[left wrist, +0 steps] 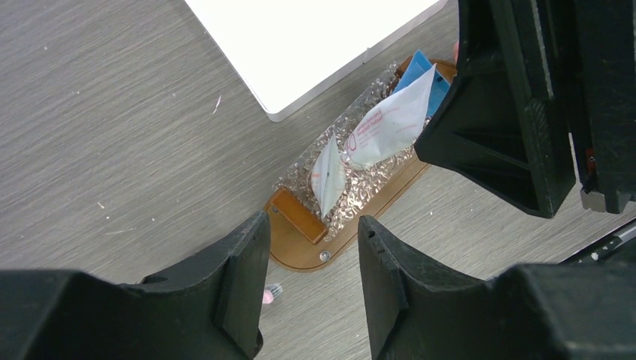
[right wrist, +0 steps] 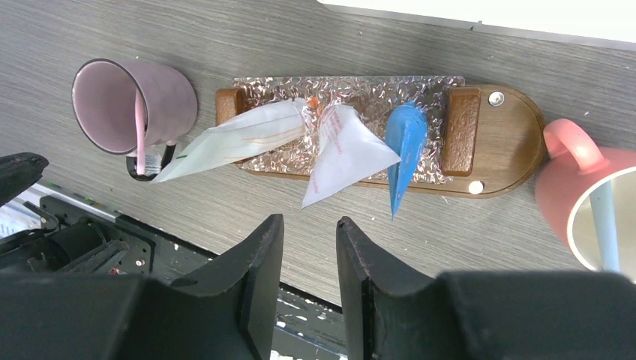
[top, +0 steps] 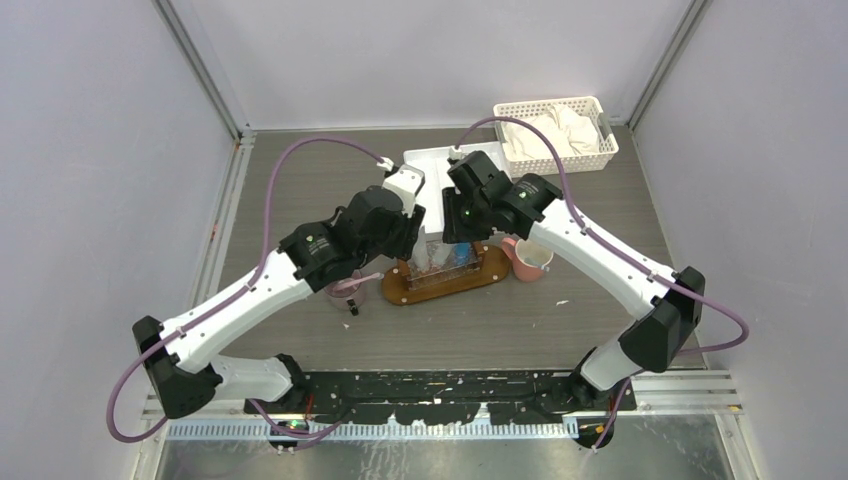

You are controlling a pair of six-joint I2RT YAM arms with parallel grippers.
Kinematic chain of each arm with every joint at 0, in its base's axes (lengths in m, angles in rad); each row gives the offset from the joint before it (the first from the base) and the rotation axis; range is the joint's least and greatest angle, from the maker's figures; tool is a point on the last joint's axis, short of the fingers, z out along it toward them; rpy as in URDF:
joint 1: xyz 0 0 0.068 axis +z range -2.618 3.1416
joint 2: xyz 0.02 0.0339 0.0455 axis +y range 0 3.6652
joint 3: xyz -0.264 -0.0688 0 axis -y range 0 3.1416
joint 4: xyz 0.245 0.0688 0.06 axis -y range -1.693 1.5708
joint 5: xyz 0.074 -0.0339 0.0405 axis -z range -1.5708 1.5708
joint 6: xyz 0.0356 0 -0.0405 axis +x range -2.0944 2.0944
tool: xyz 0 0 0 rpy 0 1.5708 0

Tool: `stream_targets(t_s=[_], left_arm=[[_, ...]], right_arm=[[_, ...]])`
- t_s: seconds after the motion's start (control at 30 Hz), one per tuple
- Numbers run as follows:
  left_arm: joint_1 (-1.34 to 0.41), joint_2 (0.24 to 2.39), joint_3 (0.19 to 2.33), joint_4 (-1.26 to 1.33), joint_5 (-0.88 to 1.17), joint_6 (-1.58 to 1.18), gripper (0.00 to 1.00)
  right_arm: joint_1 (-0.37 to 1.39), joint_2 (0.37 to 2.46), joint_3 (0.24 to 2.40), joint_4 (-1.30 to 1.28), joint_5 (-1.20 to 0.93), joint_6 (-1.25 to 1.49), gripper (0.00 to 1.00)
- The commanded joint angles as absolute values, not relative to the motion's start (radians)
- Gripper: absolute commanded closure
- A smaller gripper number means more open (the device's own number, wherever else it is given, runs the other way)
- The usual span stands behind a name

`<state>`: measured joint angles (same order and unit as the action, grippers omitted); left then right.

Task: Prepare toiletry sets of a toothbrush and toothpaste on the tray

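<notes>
left gripper [left wrist: 313, 234] parted, empty | right gripper [right wrist: 309, 231] parted, empty | risk: crowding over centre-frame wooden tray [right wrist: 511, 150] could topple leaning toothpaste tubes [right wrist: 345, 150]

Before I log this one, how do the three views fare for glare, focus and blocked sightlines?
Top external: even light, sharp, but the arms hide a little of the wooden tray. Left wrist: the white tray is blown out, featureless. Right wrist: crisp on the blue tube; the crinkled clear sheet glints; the right fingers are dark.
</notes>
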<state>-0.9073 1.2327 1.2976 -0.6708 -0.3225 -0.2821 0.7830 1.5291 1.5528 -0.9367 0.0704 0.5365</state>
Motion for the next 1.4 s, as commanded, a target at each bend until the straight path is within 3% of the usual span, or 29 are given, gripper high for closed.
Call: stream_targets(t_s=[0.0, 0.1, 0.3, 0.53, 1.37], left_arm=[[-0.904, 1.198, 1.288, -0.664, -0.341, -0.288, 0.53], [-0.904, 1.197, 1.285, -0.664, -0.339, -0.288, 0.53], [-0.904, 1.193, 1.277, -0.662, -0.335, -0.287, 0.55], [-0.904, 1.181, 1.267, -0.660, -0.337, -0.285, 0.56], [-0.902, 1.154, 1.251, -0.667, -0.353, -0.279, 0.57]], right_arm=[[0.788, 1.541, 1.600, -0.923, 0.100, 0.551, 0.63], [0.787, 1.549, 1.606, -0.925, 0.104, 0.549, 0.64], [0.788, 1.561, 1.617, -0.929, 0.105, 0.547, 0.78], [0.787, 1.573, 1.624, -0.927, 0.090, 0.543, 0.84], [0.859, 1.637, 1.682, -0.933, 0.061, 0.530, 0.86]])
